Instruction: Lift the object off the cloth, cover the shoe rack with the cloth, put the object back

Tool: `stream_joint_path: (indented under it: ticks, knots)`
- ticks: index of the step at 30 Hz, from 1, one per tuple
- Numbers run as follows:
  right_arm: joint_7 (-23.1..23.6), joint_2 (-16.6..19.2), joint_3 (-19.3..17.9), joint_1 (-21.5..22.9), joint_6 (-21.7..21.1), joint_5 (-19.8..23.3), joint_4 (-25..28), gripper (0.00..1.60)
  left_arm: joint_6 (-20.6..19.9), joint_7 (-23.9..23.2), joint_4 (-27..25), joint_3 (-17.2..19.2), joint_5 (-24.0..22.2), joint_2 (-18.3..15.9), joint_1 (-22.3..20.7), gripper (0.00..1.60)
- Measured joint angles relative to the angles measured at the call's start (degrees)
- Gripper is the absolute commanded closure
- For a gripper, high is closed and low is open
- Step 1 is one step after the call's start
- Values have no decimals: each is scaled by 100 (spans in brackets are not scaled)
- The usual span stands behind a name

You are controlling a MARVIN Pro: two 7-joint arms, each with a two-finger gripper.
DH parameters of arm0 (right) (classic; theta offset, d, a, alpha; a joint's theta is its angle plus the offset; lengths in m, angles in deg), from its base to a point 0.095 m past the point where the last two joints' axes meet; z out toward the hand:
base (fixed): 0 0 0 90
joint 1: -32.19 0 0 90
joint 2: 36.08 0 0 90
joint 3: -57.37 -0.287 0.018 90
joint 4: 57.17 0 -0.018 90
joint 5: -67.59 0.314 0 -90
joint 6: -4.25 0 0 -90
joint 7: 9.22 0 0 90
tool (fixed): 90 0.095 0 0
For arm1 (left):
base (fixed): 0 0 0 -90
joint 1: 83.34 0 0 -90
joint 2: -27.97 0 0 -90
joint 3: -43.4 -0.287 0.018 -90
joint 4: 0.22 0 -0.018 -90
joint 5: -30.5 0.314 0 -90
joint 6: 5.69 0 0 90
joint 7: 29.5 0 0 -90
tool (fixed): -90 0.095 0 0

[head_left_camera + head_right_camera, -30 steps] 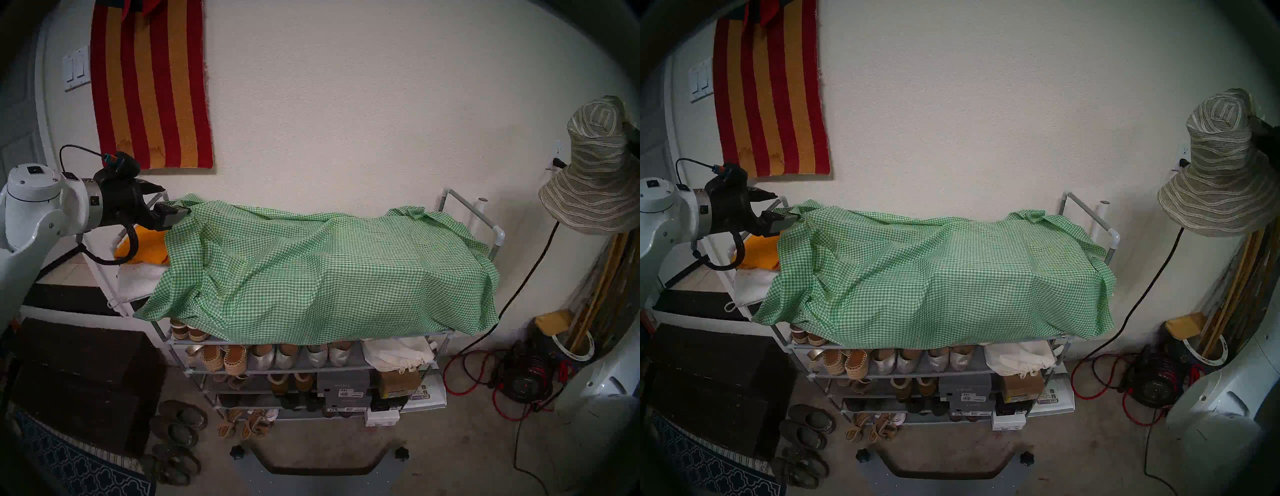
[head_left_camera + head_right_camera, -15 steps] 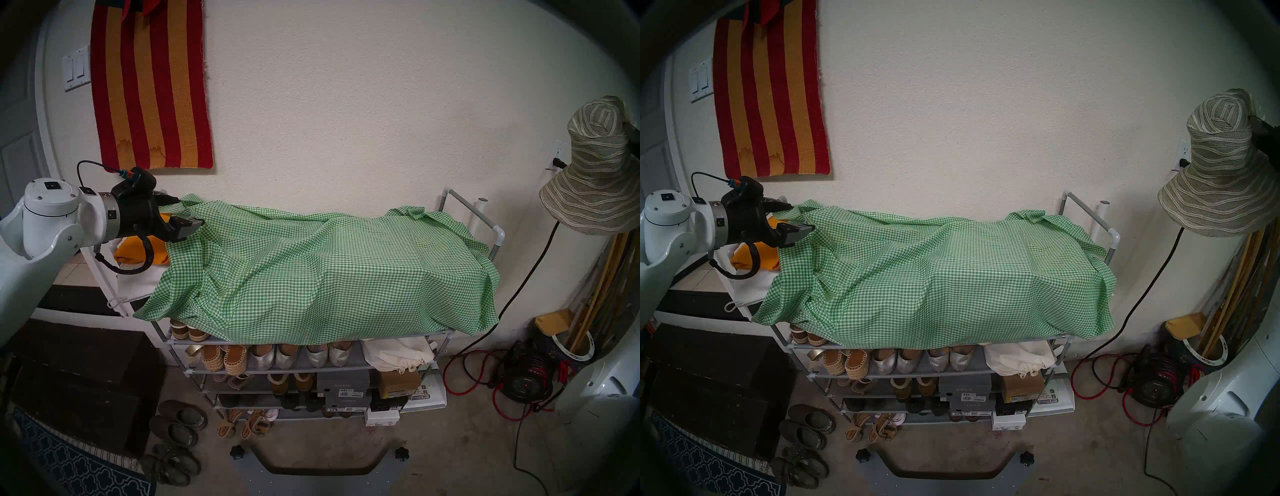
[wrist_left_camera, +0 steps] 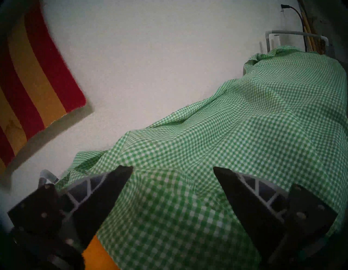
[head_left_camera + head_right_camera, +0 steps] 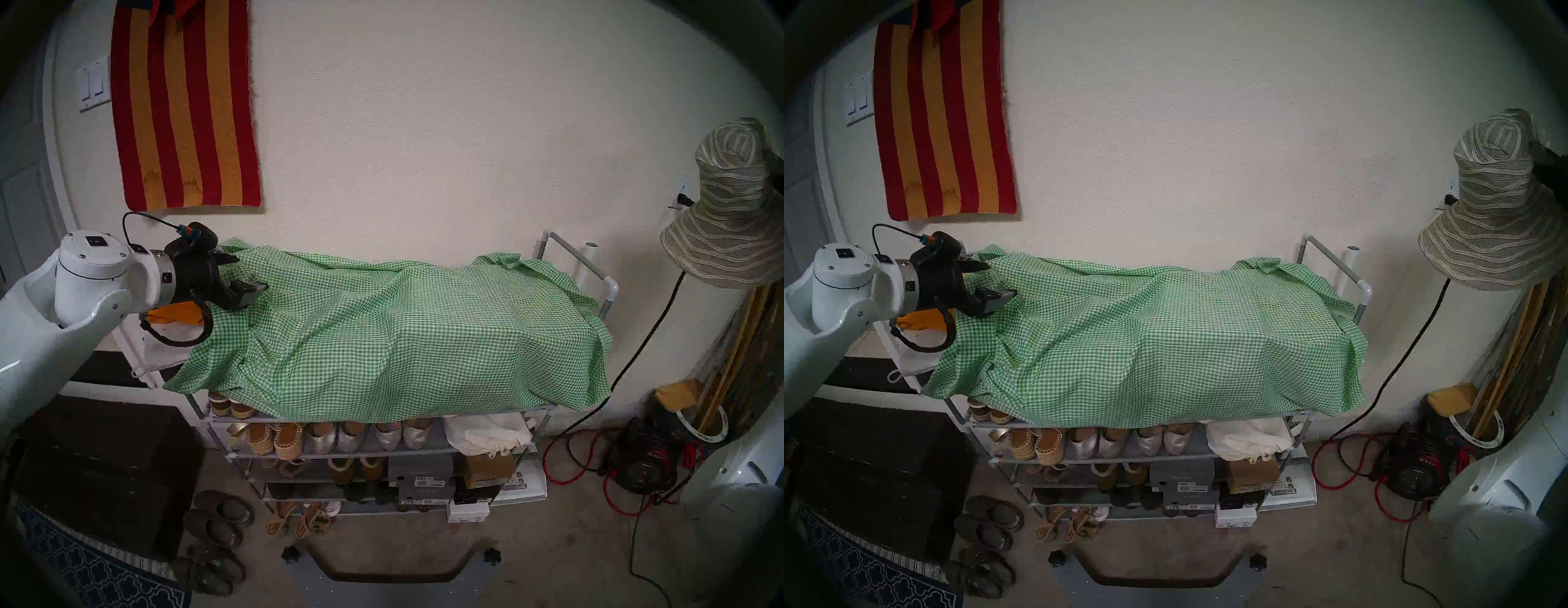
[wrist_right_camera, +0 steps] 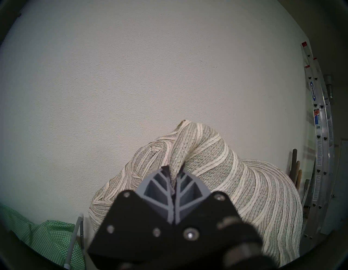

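The green-and-white check cloth (image 4: 403,331) lies spread over the top of the grey shoe rack (image 4: 572,254) and hangs over its front. It leaves the rack's left end bare. My left gripper (image 4: 246,274) is open, with its fingers apart just above the cloth's left end; the left wrist view (image 3: 172,168) shows cloth (image 3: 226,141) between and beyond them. My right gripper (image 5: 173,169) is shut on a pinched fold of the striped sun hat (image 5: 216,169). It holds the hat (image 4: 725,220) in the air to the right of the rack.
A folded orange cloth (image 4: 178,316) and a white towel (image 4: 163,352) lie on the rack's uncovered left end. A red-and-orange rug (image 4: 186,106) hangs on the wall. Dark steps and shoes (image 4: 220,522) are at the left, a cable reel (image 4: 640,467) at the right.
My left gripper has moved right and slightly down, from beside the cloth's back left corner to over its left end, still open. The cloth, hat and right arm have not moved.
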Motion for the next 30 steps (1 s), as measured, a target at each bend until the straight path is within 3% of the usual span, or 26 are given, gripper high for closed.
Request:
stream_joint_path:
  ticks: [2,3,5,7,8,16,30]
  knots:
    - [0,1,0,0,0,0,0,160,-54,10,65,-143,64,60,-119,83]
    - [0,1,0,-1,0,0,0,160,-98,12,119,-236,113,107,-205,88]
    - [1,2,0,-1,0,0,0,160,-202,13,239,-407,217,213,-390,148]
    - [1,2,-1,-1,0,0,0,160,-280,12,307,-511,286,275,-518,151]
    - [1,2,-1,-1,0,0,-1,160,-325,9,334,-571,319,302,-595,160]
    - [1,4,-1,-2,0,0,-1,160,-511,23,260,-608,403,360,-877,160]
    - [-7,3,-1,-8,0,20,-4,160,-323,69,-839,504,90,-212,-290,160]
